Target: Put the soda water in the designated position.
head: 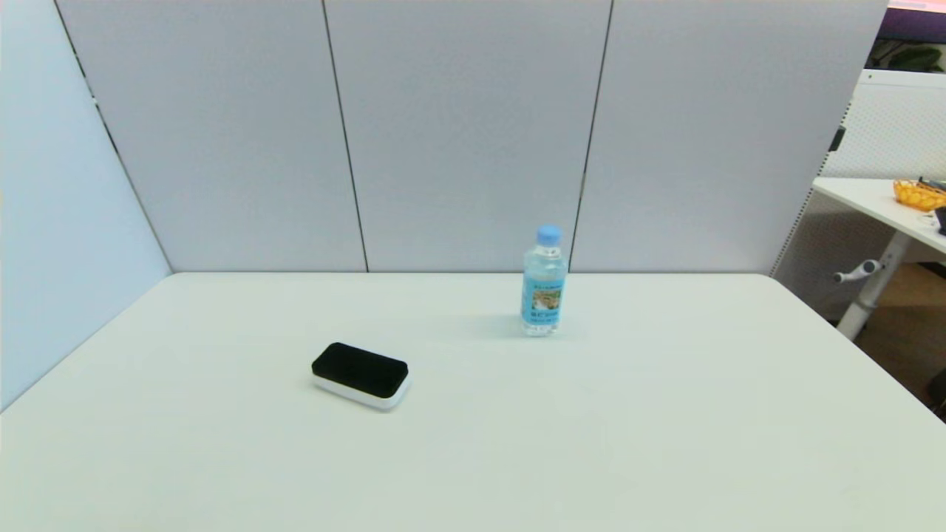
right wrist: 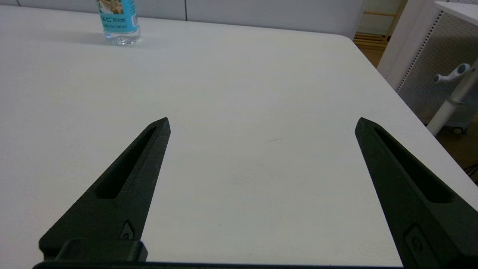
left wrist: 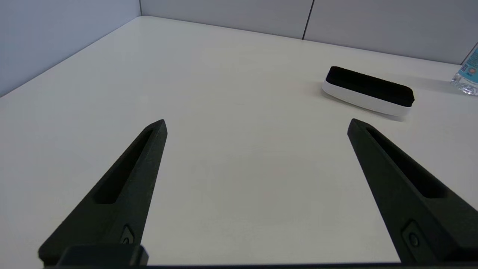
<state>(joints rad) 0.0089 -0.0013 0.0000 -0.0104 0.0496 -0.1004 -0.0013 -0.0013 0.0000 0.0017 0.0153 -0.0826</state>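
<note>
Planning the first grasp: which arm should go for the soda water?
Right, probably. The soda water stands upright right of table centre, with bare table between it and the open right gripper. The open left gripper has the black-topped block nearer its path.

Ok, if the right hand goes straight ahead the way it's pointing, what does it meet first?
Probably nothing: the open right hand points over bare table toward the far edge. The soda water stands well off to one side of that line, though depth is hard to judge.
</note>
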